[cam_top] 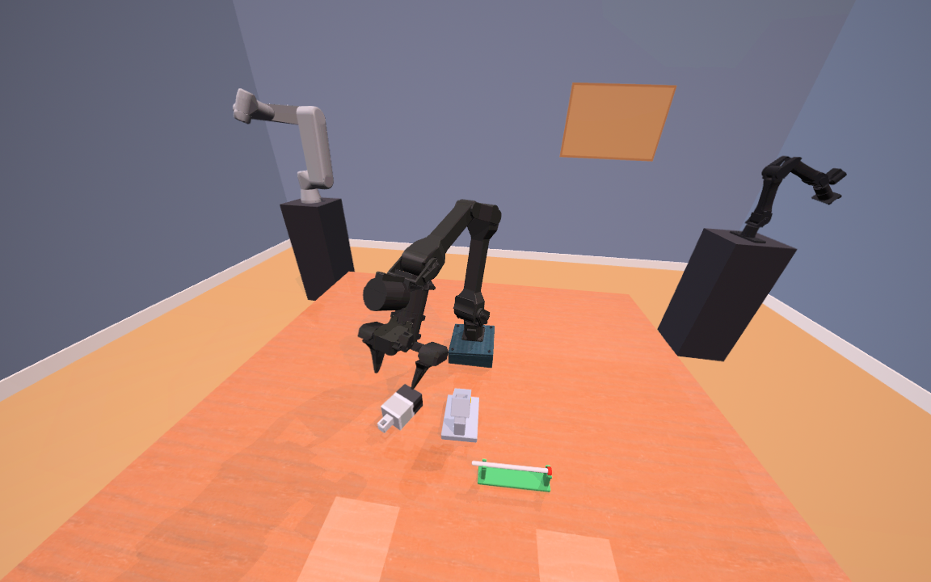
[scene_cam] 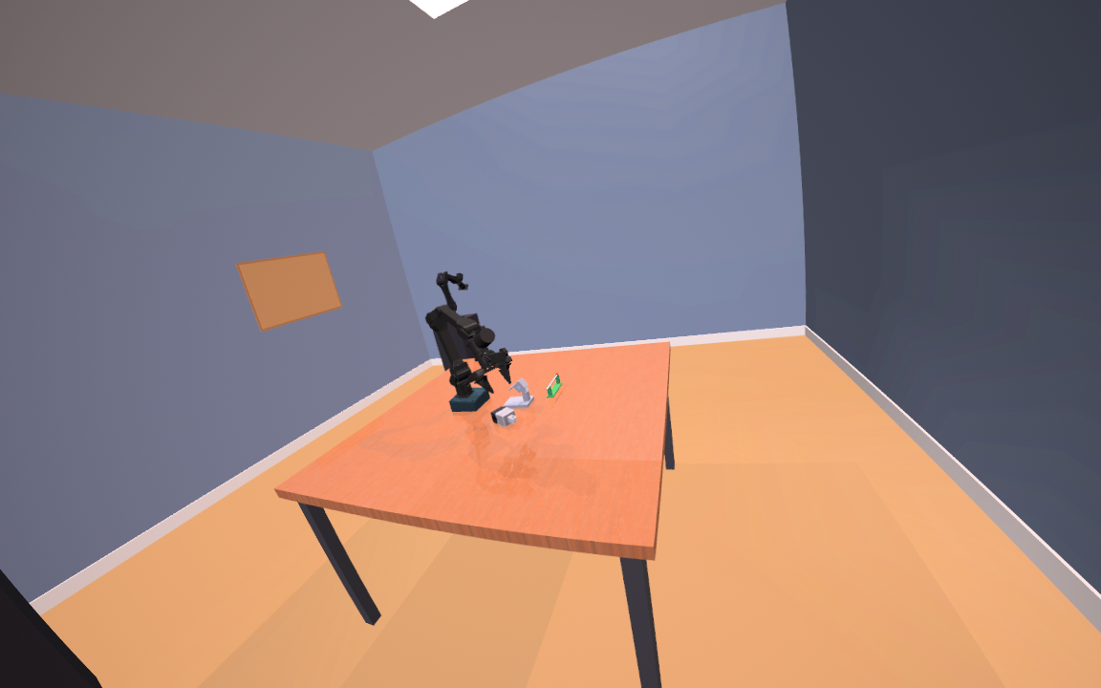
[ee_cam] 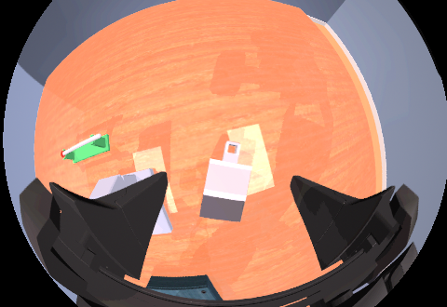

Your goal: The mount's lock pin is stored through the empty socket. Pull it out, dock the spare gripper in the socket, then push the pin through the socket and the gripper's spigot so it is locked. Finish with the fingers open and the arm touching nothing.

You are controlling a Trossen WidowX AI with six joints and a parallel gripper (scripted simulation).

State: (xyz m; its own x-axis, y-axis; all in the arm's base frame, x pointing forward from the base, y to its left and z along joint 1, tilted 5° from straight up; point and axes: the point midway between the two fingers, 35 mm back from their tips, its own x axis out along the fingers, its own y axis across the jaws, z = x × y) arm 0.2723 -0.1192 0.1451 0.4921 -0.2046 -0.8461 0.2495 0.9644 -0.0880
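My gripper (cam_top: 394, 380) (scene_cam: 498, 387) (ee_cam: 233, 182) is open and empty, its fingers above and to either side of the spare gripper. The spare gripper (cam_top: 398, 408) (scene_cam: 504, 417) (ee_cam: 225, 188), a white block with a dark end and a square spigot with a hole, lies on the table. The grey mount (cam_top: 460, 407) (scene_cam: 522, 395) stands beside it with its socket empty; in the wrist view my left finger partly hides it. The white lock pin (cam_top: 508, 466) (ee_cam: 84, 144) with its red head lies across the two posts of the green rack (cam_top: 512, 479) (scene_cam: 554, 390) (ee_cam: 93, 151).
The teal base block (cam_top: 471, 349) (scene_cam: 468, 400) (ee_cam: 179, 286) of my arm stands behind the mount. The wooden table (cam_top: 599, 405) (scene_cam: 452, 479) (ee_cam: 186, 88) bears everything. Two other arms stand on dark pedestals (cam_top: 317, 246) (cam_top: 722, 297) beyond the table.
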